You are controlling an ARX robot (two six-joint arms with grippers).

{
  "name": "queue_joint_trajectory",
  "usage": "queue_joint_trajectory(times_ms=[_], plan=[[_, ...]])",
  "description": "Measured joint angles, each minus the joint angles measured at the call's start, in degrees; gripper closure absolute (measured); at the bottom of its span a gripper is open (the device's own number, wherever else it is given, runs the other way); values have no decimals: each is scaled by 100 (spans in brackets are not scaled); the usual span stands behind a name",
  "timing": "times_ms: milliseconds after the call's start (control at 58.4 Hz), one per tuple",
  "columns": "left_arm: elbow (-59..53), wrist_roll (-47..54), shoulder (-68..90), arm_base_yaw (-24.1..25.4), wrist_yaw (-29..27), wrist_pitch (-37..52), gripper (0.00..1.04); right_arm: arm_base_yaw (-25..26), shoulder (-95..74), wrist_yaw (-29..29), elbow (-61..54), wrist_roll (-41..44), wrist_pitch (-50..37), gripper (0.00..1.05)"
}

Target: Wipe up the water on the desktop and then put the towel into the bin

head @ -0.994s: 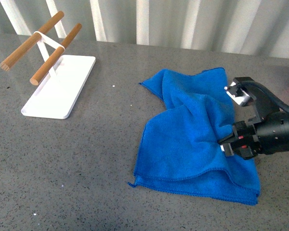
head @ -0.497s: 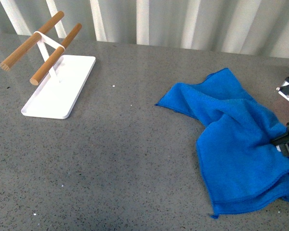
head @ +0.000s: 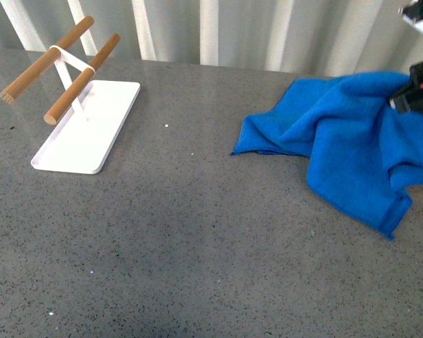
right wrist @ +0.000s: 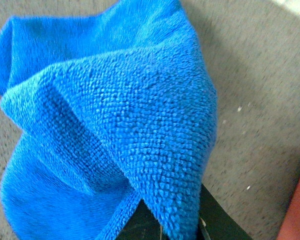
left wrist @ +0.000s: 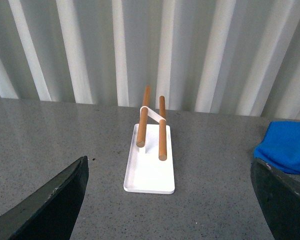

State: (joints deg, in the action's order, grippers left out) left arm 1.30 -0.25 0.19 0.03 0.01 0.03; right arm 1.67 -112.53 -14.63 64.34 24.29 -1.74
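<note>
R gripper [head: 405,99] pinches towel [head: 345,141]; L gripper [left wrist: 169,197], spread, only in L-wrist view.

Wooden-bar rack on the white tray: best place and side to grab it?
Take the nearer wooden bar from above, closing across its width, close to the white crosspiece. Both bars sit raised clear of the tray, so there is room beneath, and gripping near the support should limit tipping.

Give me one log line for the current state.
right gripper: shut on towel | towel: one end raised, rest on desktop | left gripper: open, empty
</note>
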Motion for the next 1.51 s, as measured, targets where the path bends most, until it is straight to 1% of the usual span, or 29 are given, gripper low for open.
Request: queue_joint_trajectory(times_ms=[171, 325, 600, 822, 925, 1045, 1268, 1507], plan=[[0, 2, 0, 0, 0, 0, 7, 81, 575, -50, 538, -37, 267, 102], [0, 0, 0, 0, 0, 0, 7, 448, 1261, -219, 732, -79, 474, 102], [0, 0, 0, 0, 0, 0, 7, 1486, 2317, -697, 750, -79, 741, 102], [0, 0, 0, 0, 0, 0, 7, 2549, 2905, -1178, 658, -57, 876, 102], [0, 0, 0, 0, 0, 0, 7, 2983, 2983, -1268, 514, -24, 911, 102], [0, 0, 0, 0, 0, 0, 7, 3357, 2948, -1298, 212, 59, 957, 102], [0, 0, 0, 0, 0, 0, 7, 3757, 2756, -1410, -133, 37, 874, 102], [0, 0, 0, 0, 0, 0, 7, 4072, 2420, -1327, -216, -17, 776, 102]])
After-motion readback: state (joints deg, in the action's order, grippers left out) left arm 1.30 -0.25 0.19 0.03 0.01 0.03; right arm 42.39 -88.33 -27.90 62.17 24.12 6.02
